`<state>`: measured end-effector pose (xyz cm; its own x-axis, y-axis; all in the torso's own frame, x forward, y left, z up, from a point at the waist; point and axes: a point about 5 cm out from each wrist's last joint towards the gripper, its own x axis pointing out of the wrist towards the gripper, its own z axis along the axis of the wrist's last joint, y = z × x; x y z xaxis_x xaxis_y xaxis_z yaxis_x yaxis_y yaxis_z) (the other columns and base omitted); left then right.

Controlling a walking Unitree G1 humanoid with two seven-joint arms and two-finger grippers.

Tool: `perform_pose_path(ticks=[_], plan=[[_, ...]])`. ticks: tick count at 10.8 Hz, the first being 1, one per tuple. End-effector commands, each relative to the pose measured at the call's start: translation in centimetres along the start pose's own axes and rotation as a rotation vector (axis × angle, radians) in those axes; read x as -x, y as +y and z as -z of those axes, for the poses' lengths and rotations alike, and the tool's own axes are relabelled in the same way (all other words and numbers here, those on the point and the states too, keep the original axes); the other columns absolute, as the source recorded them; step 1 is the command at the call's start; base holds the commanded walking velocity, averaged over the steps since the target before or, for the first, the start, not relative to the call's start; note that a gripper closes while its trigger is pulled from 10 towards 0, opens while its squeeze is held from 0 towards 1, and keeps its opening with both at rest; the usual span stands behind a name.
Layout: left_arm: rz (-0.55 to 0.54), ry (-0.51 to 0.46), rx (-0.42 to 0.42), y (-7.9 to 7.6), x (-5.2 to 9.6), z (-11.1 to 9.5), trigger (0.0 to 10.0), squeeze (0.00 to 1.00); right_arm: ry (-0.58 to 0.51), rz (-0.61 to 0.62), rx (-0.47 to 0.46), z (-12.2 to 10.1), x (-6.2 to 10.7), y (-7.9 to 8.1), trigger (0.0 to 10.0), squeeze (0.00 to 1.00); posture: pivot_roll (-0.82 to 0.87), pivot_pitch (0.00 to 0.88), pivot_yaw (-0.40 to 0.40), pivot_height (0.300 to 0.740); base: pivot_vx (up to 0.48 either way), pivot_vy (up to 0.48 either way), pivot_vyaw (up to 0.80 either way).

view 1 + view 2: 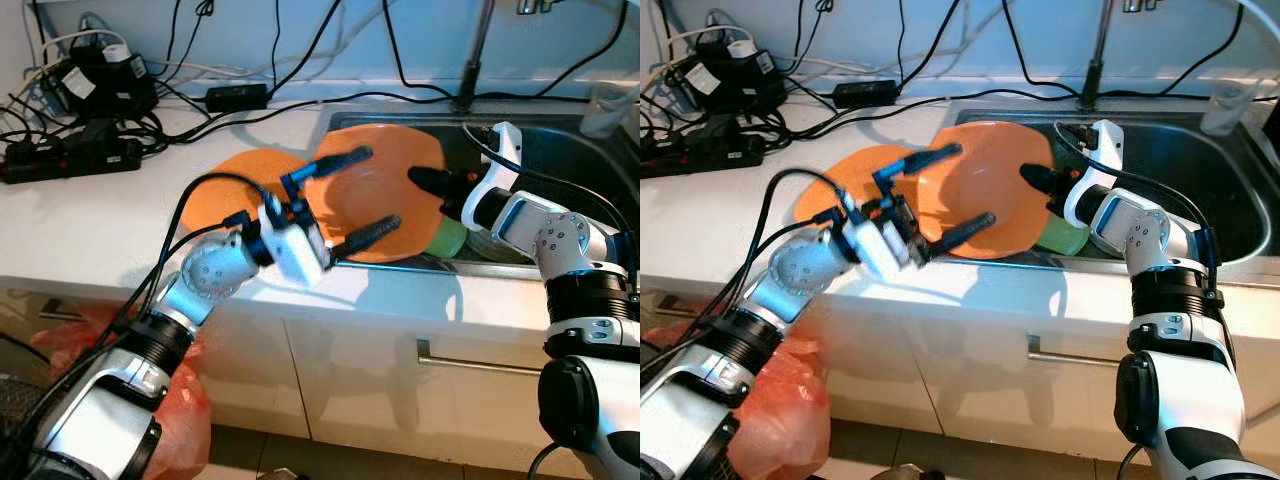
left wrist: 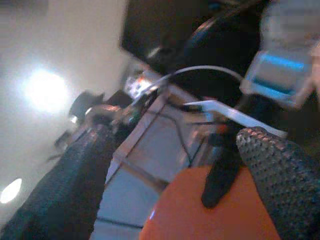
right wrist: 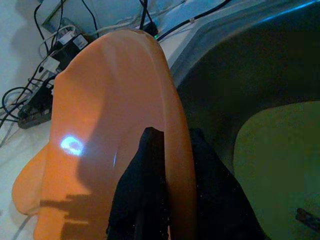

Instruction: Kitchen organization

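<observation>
You are mid-transfer with the orange plate: your right hand has it pinched by the rim, one finger on each face, and holds it tilted up on edge over the near left corner of the sink. The right wrist view confirms the clamp, with the rim running between the two black fingers. Your left hand is spread wide, one finger crossing the upper part of the plate's face and the other near its lower edge; I cannot tell whether either touches it.

A second orange plate lies flat on the worktop just left of the lifted one, and a green plate sits lower in the sink.

I judge the step to be moving the plate into the sink beside the green one. The next move calls for keeping the right clamp firm while you swing right over the sink, and keeping the left fingers clear of the rim or closing them squarely on it.

The worktop is white. Power strips and black cables crowd its back left, near the wall. A tap rises behind the sink, and a red bag lies on the floor below.
</observation>
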<state>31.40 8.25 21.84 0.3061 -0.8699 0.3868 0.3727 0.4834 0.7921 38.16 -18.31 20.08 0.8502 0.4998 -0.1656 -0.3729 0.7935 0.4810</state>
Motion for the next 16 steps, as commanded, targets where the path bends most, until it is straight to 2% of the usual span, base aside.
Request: perform_pose_path(ticks=[1, 3, 5, 7, 8, 9, 10, 12, 14, 15, 16], plan=[[-0.052, 0.043, 0.058, 0.4, 0.3, 0.4, 10.0, 1.0, -0.066, 0.003, 0.003, -1.1, 0.0, 0.2, 10.0, 0.0, -0.1, 0.0, 0.111, 0.74, 0.0, 0.0, 0.0], [-0.139, 0.096, 0.14, 0.4, 0.7, 0.6, 10.0, 1.0, -0.175, 0.129, 0.028, -2.3, 0.8, -1.2, 10.0, 0.0, -0.1, 0.0, 0.109, 0.74, 0.0, 0.0, 0.0], [-0.158, 0.126, 0.21, -0.3, 0.8, 0.6, 10.0, 1.0, -0.264, 0.24, 0.062, -3.2, 2.1, -2.4, 10.0, 0.0, -0.1, 0.0, 0.104, 0.74, 0.0, 0.0, 0.0], [-0.097, 0.169, 0.293, -1.3, 0.3, 0.7, 10.0, 1.0, -0.32, 0.365, 0.149, -3.2, 3.1, -3.5, 10.0, 0.0, -0.11, 0.0, 0.107, 0.74, 0.0, 0.0, 0.0], [-0.019, 0.227, 0.35, -2.2, 0.1, 1.1, 10.0, 1.0, -0.337, 0.431, 0.22, -3.0, 3.7, -4.0, 10.0, 0.0, -0.11, 0.0, 0.109, 0.74, 0.0, 0.0, 0.0], [0.015, 0.25, 0.388, -2.5, 0.1, 1.2, 10.0, 1.0, -0.343, 0.452, 0.226, -2.9, 3.9, -4.3, 10.0, 0.0, -0.11, 0.0, 0.11, 0.74, 0.0, 0.0, 0.0], [0.046, 0.276, 0.463, -2.5, 0.0, 1.3, 10.0, 1.0, -0.344, 0.482, 0.265, -2.4, 4.2, -4.6, 10.0, 0.0, -0.11, 0.0, 0.114, 0.74, 0.0, 0.0, 0.0], [0.102, 0.292, 0.52, -2.6, -0.1, 1.1, 10.0, 1.0, -0.334, 0.503, 0.333, -1.7, 4.2, -4.7, 10.0, 0.0, -0.11, 0.0, 0.122, 0.74, 0.0, 0.0, 0.0], [0.16, 0.313, 0.646, -3.3, -0.2, 0.7, 10.0, 1.0, -0.3, 0.523, 0.457, -0.1, 4.0, -5.0, 10.0, 0.0, -0.1, 0.0, 0.126, 0.74, 0.0, 0.0, 0.0], [0.169, 0.316, 0.675, -3.5, -0.2, 0.6, 10.0, 1.0, -0.296, 0.527, 0.468, 0.2, 4.0, -5.1, 10.0, 0.0, -0.1, 0.0, 0.126, 0.74, 0.0, 0.0, 0.0], [0.179, 0.315, 0.718, -3.9, -0.6, 0.3, 10.0, 0.96, -0.307, 0.536, 0.438, 0.9, 3.9, -5.5, 10.0, 0.0, -0.09, 0.0, 0.123, 0.74, 0.0, 0.0, 0.0]])
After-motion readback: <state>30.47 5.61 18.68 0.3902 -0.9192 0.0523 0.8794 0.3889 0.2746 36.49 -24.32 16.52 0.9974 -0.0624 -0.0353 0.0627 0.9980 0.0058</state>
